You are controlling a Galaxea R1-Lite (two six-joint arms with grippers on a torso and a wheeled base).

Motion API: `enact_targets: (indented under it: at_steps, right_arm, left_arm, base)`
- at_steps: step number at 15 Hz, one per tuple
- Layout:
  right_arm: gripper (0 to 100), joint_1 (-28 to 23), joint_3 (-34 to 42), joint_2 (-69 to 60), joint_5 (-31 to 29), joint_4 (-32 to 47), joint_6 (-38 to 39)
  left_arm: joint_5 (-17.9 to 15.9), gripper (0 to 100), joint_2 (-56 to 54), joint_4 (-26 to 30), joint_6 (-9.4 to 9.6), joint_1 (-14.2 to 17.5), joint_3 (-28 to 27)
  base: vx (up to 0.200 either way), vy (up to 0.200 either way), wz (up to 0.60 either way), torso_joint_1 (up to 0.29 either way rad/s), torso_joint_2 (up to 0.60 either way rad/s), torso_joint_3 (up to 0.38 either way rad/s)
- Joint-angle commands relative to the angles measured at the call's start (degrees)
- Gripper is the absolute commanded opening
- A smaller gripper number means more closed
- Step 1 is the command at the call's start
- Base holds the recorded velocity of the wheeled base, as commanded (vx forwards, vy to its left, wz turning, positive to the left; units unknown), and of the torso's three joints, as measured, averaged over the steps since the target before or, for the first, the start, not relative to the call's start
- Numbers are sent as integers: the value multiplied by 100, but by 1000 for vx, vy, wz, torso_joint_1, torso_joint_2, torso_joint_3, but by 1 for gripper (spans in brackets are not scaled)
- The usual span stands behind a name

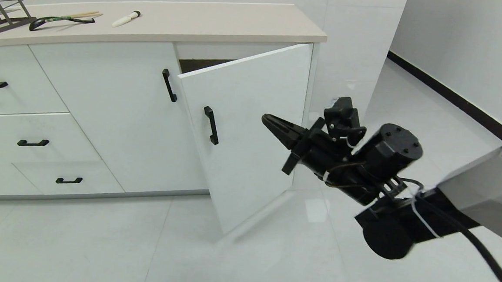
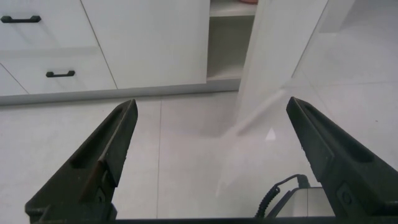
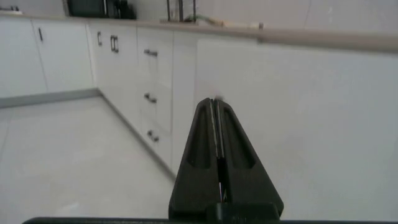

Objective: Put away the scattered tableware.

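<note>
While one cabinet door hangs ajar, right jaws closed near it, left jaws wide, two chopsticks on countertop.

Wide-open left gripper over pale floor tiles. Ahead: cabinet door ajar, cabinet interior exposed, black-handled drawers alongside.

The floor is white tile, smooth and shiny. It gleams most at five o'clock from the cupboard door. The door is flat, white and smooth, with a soft shine. Its handle is dull black. The counter top is pale beige, smooth and not shiny. At ten o'clock on it stands a rack of thin dark metal wire. The sticks near it look like pale wood. The right gripper looks like dull black plastic.
</note>
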Motion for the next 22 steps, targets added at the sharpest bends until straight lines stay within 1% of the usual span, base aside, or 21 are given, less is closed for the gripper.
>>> enact_targets:
  at_steps: [1,2,3,4,6,8,9,10,11,12,13,14,15,16,17,18,20,22]
  right_arm:
    - [0,-145,2443,-2006,1,-85,-87]
    - [0,-365,2952,-2604,1,-77,-87]
    - [0,-822,3436,-3192,1,-77,-87]
    - [0,-1464,4007,-3869,27,-59,-87]
    - [0,-2510,5211,-5267,89,-33,-78]
    - [0,-3116,5932,-6576,247,152,-96]
    - [0,-3415,5932,-7402,264,715,-78]
    - [0,-3555,5932,-7983,273,1277,-70]
    - [0,-3617,5932,-9213,317,2973,-87]
    - [0,-3670,5923,-10189,308,4459,-96]
    - [0,-3766,5879,-11041,291,5786,-96]
    - [0,-3933,5774,-11700,264,6928,-78]
    - [0,-3881,5853,-11841,-43,7482,-61]
    - [0,-3854,5932,-11938,-483,7702,-43]
    - [0,-3845,5932,-11999,-1063,8449,1]
    - [0,-3837,5870,-12026,-1493,8721,27]
    - [0,-3837,5932,-12034,-2539,8757,256]
    - [0,-3837,5932,-12043,-2539,8757,370]
  left_arm:
    - [1,100,0,-1,-6,0,0]
    - [1,100,0,-1,3,0,0]
    - [1,100,0,-1,3,-9,0]
    - [1,100,0,-1,-6,0,0]
    - [1,100,0,-1,3,0,0]
    - [1,100,0,-1,3,0,0]
    - [1,100,0,-1,3,0,0]
    - [1,100,0,-1,3,0,0]
    - [1,100,0,-1,3,-9,0]
    - [1,100,0,-1,3,0,0]
    - [1,100,0,-1,3,-9,0]
    - [1,100,0,-1,3,0,0]
    - [-8,100,0,-1,3,0,0]
    - [1,100,0,-1,3,0,0]
    - [1,100,0,-1,3,0,0]
    - [-8,100,0,-1,3,0,0]
    - [1,100,0,-1,3,0,0]
    - [1,100,0,-1,3,0,0]
  base:
    - [0,0,0,0,0,0]
    - [0,0,0,0,0,0]
    - [0,0,0,0,0,0]
    - [0,0,0,0,0,0]
    - [0,0,0,0,0,0]
    - [0,0,0,0,0,0]
    - [0,0,0,0,0,0]
    - [0,0,0,0,0,0]
    - [0,0,0,0,0,0]
    - [0,0,0,0,0,0]
    - [0,0,0,0,0,0]
    - [0,0,0,0,0,0]
    - [0,0,0,0,0,0]
    - [0,0,0,0,0,0]
    - [0,0,0,0,0,0]
    - [0,0,0,0,0,0]
    - [0,0,0,0,0,0]
    - [0,0,0,0,0,0]
